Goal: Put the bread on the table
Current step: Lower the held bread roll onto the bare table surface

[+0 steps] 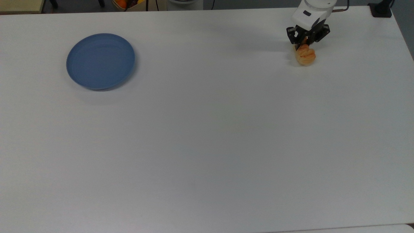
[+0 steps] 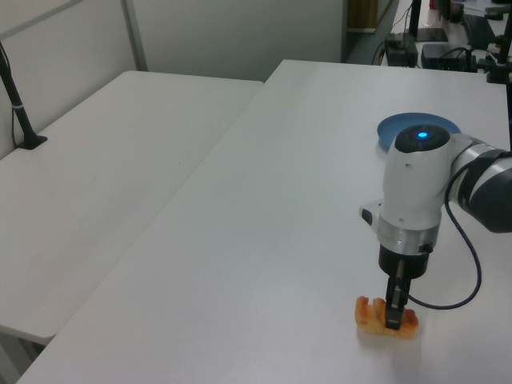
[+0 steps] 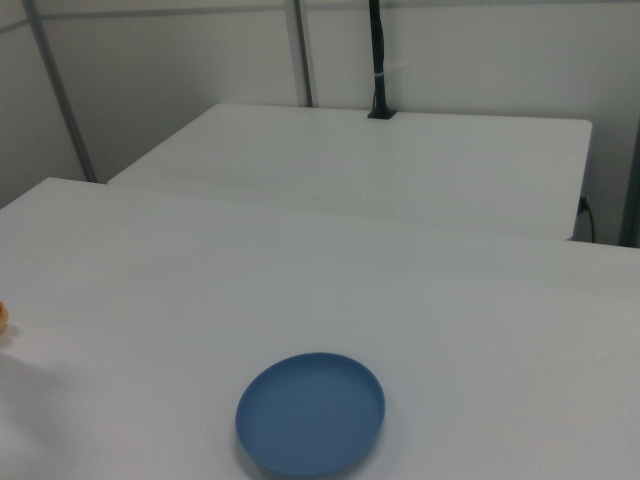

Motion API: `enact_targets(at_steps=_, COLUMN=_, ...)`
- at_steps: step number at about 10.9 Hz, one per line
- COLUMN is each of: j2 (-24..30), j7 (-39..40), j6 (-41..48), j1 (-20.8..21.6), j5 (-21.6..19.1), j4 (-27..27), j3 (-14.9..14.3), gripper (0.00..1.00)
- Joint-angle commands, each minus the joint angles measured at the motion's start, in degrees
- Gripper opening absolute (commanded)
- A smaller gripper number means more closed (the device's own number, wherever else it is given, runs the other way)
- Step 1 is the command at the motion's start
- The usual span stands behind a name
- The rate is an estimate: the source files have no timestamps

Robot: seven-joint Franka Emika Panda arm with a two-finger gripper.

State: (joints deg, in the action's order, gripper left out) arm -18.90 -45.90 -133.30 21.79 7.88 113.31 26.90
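So the gripper (image 1: 304, 45) is down at the far upper right of the top view, pointing straight down, with its two dark fingers (image 2: 393, 314) closed in on the bread (image 1: 305, 55). In the left view you can see the fingers pinching the middle of the little golden-orange loaf (image 2: 386, 317), with a lump of it sticking out on each side of them. The bread looks like it is still held a little above the table (image 1: 207, 136); there's a soft shadow set off below it in the left view, though I can't say for sure how far above the surface it is.

In the top view the loaf pokes out just below the claw, toward the bottom of that frame. The blue plate (image 1: 100, 61) is well apart from the claw, way over on the top view's left with a long stretch of bare white tabletop between them. In the left view the plate (image 2: 417, 128) sits behind the arm, partly hidden by the white wrist housing (image 2: 413, 192) with its blue light on top. A dark cable (image 2: 464, 272) loops off the wrist on the left view's right.

In the right view the plate (image 3: 311, 412) sits near the bottom middle, and a tiny orange sliver of the bread (image 3: 3, 317) peeks in at the right view's left edge.
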Motion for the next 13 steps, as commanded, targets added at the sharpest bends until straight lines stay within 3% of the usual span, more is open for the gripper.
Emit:
enact_targets(at_steps=1, j2=-1.4, j7=-3.5, j6=0.1, j1=2.1, j5=1.1, j4=-2.0, j3=-0.4, gripper=0.29)
enact_targets(at_steps=6, j2=-2.0, j7=-6.5, j6=0.4, j1=3.0, j5=1.0, j4=-2.0, j3=-0.4, gripper=0.33)
enact_targets(at_steps=7, j2=-2.1, j7=-6.5, j6=0.5, j1=3.1, j5=1.0, j4=-2.0, j3=-0.4, gripper=0.44)
enact_targets(at_steps=8, j2=-2.5, j7=-6.5, j6=0.5, j1=3.1, j5=1.0, j4=-2.0, j3=-0.4, gripper=0.68)
enact_targets(at_steps=10, j2=-2.4, j7=-6.3, j6=0.6, j1=3.1, j5=1.1, j4=-2.0, j3=-0.4, gripper=0.81)
enact_targets(at_steps=11, j2=-2.4, j7=-6.4, j6=1.3, j1=3.1, j5=1.1, j4=-2.0, j3=-0.4, gripper=0.94)
enact_targets(at_steps=13, j2=-2.3, j7=-6.4, j6=1.6, j1=3.1, j5=1.1, j4=-2.1, j3=-0.4, gripper=1.00)
